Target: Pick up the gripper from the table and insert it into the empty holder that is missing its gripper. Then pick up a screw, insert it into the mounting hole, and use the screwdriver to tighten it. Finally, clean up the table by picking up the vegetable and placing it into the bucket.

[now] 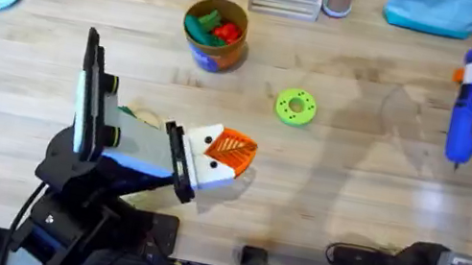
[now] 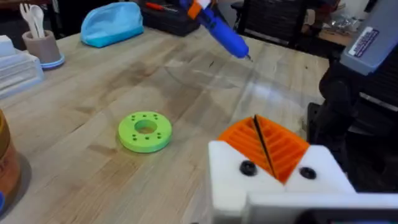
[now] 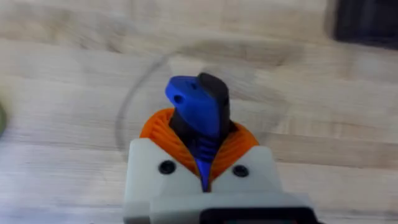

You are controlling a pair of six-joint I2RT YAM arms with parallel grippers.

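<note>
I have the screwdriver (image 1: 468, 115) clamped in my right end effector (image 3: 203, 163), orange pads closed around its blue body, held above the table (image 1: 350, 202) at about 3 o'clock in the overhead view, bit pointing down. My left end effector (image 2: 267, 158) lies low near the centre of the overhead view, its two orange pads pressed together on nothing.

The bucket (image 1: 215, 35) sits at 12 o'clock and already holds green and red toy pieces. A flat green ring (image 1: 296, 106) lies just right of centre.

The risk, as I judge it: the driver is well apart from the left arm's white mounts, so a long carry comes next. My grip sits on a smooth round barrel, and it could twist or slide, leaving the bit off line with the hole. A tilted bit would skate off the screw head.

The right wrist view shows how the pads wrap the barrel, which the overhead hides. The left wrist view shows the thin bit tip and two dark screw spots on the white mount; the overhead gives the gap between the arms
</note>
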